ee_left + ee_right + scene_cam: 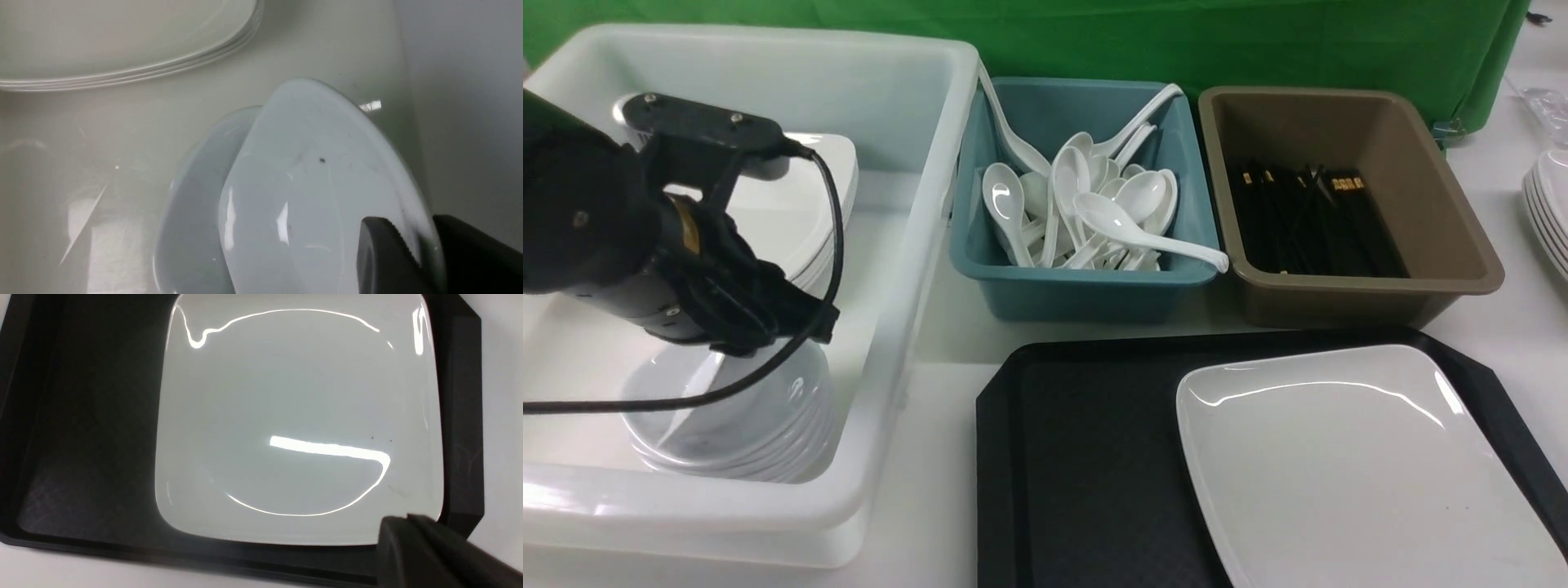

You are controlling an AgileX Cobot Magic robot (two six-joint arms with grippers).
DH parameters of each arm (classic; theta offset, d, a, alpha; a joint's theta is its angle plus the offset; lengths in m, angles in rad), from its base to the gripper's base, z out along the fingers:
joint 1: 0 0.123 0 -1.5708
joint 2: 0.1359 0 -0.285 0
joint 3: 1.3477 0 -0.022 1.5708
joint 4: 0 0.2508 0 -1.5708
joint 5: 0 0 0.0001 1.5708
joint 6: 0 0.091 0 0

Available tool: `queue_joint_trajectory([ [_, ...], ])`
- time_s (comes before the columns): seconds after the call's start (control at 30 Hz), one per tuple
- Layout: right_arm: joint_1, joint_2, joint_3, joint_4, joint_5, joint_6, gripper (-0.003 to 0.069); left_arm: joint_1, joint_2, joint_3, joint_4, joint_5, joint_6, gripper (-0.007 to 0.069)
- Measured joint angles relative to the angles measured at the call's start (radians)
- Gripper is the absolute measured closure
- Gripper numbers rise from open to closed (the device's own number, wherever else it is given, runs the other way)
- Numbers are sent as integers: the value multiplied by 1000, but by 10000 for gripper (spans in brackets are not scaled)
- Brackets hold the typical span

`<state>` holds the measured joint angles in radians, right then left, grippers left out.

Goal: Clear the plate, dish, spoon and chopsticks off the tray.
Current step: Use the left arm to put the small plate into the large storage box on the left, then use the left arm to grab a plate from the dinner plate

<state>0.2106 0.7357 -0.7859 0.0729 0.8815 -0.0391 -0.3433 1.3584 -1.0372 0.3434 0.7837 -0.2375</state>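
Dish (310,183) rim is pinched by left jaws over white bin (935,204), 9 o'clock of tray (1094,474). Plate (1339,457) is seated on tray; right jaws are shut.

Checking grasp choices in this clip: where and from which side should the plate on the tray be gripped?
Probably pinch the plate by its thin rim on the left edge, coming from the robot's left. It lies flat, so only the rim offers a hold; bare tray there leaves room for a pincer finger, while the right edge crowds the tray's wall.
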Motion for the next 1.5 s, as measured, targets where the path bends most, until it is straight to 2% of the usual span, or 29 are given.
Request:
queue_joint_trajectory([
  [0.03,0,0,0,0,0,0,624,0,0,0,0,-1,0,393],
  [0.07,0,0,0,0,0,0,624,1,0,0,0,-1,0,386],
  [0.1,0,0,0,0,0,0,622,1,-1,0,0,-1,0,323],
  [0.23,0,0,0,0,0,0,608,1,-1,-12,0,1,1,196],
  [0.4,0,0,0,0,0,0,603,1,-1,-42,1,11,1,124],
  [0.53,0,0,0,0,0,0,599,1,-1,-56,8,13,3,123],
  [0.63,0,0,0,0,0,0,594,1,-1,-72,-41,18,8,162],
  [0.73,0,0,0,0,0,0,592,-20,-1,-75,-238,11,96,278],
  [0.77,0,0,0,0,-1,0,592,-41,-1,-75,-319,-2,133,359],
  [0.87,0,0,0,0,-1,0,590,-113,6,-80,-491,-52,207,527],
  [1.0,0,0,0,0,-2,0,589,-208,63,-129,-662,-69,271,605],
  [1.13,0,0,0,0,-3,0,589,-266,186,-211,-749,-30,287,610],
  [1.3,0,0,0,0,-4,1,589,-296,419,-368,-771,27,289,534],
  [1.4,0,0,0,0,-4,2,589,-297,544,-461,-756,36,289,426],
  [1.47,0,0,0,0,-2,2,589,-297,608,-520,-748,33,291,325],
  [1.5,0,0,0,0,-2,2,589,-297,614,-525,-747,32,291,315],
])
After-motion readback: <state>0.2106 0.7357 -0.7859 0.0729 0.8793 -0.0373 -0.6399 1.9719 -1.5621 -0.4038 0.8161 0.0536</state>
